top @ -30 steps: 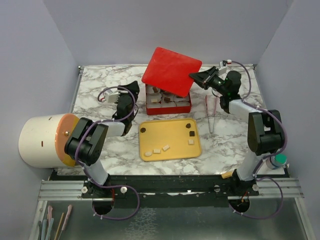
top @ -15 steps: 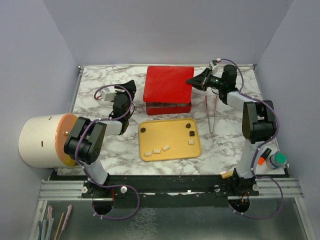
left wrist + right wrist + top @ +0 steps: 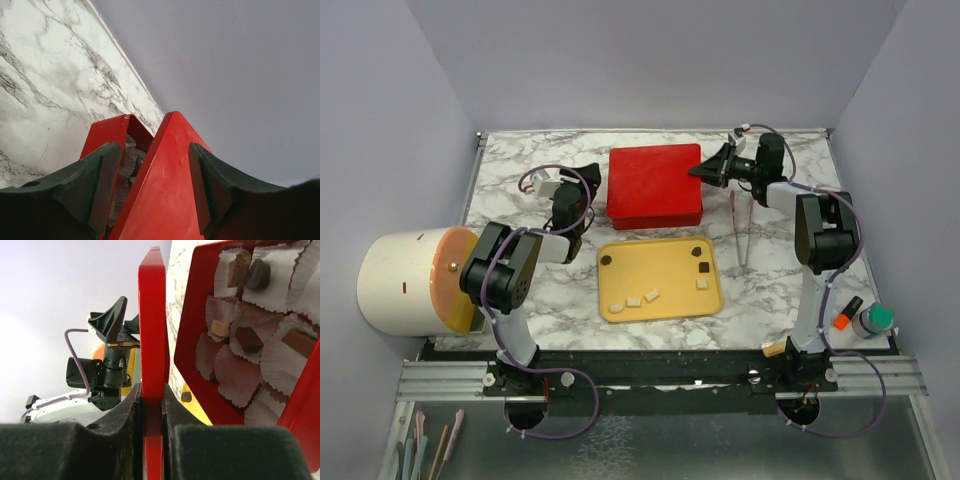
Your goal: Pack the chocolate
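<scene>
Pieces of chocolate [image 3: 247,338] are mostly out of sight from above: the red lid [image 3: 654,180] covers the box [image 3: 655,217], and only the box's front wall shows there. The right wrist view looks through the gap under the lid, which stands ajar. It finds five pieces sitting in white paper cups [image 3: 227,372]. The frame cuts off the rest of the box, so how many more lie inside I cannot tell. The left wrist view gives only one corner of the box and a bit of frilled paper.

On the yellow tray [image 3: 660,278] in front of the box lie seven small bits, three dark and four pale. Whether the pale ones are chocolate is hard to tell at that size.

The right gripper [image 3: 152,392] is clamped on the lid's right edge, a finger pressed to each face. The left gripper [image 3: 152,147] has its jaws apart with the lid's left edge just beyond their tips; whether they touch it I cannot tell.

One pair of tweezers [image 3: 740,230] lies on the marble table [image 3: 510,160], right of the tray. One white drum [image 3: 395,285] lies at the table's left edge.
</scene>
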Robot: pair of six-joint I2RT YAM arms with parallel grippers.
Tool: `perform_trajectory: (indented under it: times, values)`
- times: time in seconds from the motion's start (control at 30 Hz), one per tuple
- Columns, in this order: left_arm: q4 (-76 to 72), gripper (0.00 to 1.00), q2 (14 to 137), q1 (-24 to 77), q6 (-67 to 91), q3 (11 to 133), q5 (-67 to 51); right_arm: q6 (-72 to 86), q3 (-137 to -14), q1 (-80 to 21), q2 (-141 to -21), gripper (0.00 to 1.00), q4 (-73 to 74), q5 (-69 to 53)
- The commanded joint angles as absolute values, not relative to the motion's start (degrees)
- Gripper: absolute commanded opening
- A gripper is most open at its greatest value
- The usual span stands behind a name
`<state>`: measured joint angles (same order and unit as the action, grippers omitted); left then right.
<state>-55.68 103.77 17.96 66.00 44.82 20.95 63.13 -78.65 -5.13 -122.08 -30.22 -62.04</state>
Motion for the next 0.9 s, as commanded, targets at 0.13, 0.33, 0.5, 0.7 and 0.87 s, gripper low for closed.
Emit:
perform_trajectory:
  times: [0.13, 0.33, 0.5, 0.7, 0.87]
  values:
    - [-57.5, 0.62, 108.6, 17.6, 64.7, 48.1, 16.8, 62.3, -83.6, -4.3, -125.5, 0.01, -29.6, -65.0]
    - [-58.1, 0.61, 111.2, 17.6, 64.6, 49.6, 15.1, 61.7, -84.9, -3.9, -127.2, 0.01, -28.5, -65.1]
    - [-58.6, 0.61, 112.8, 17.6, 65.1, 50.5, 14.0, 61.4, -85.5, -3.6, -128.1, 0.01, -28.1, -65.6]
    - [-58.7, 0.60, 114.0, 17.6, 65.1, 51.4, 13.5, 62.8, -84.2, -3.6, -128.0, 0.01, -30.7, -66.4]
    - [-58.8, 0.59, 114.3, 17.7, 65.5, 51.7, 12.6, 62.8, -83.8, -3.6, -128.1, 0.00, -30.9, -66.8]
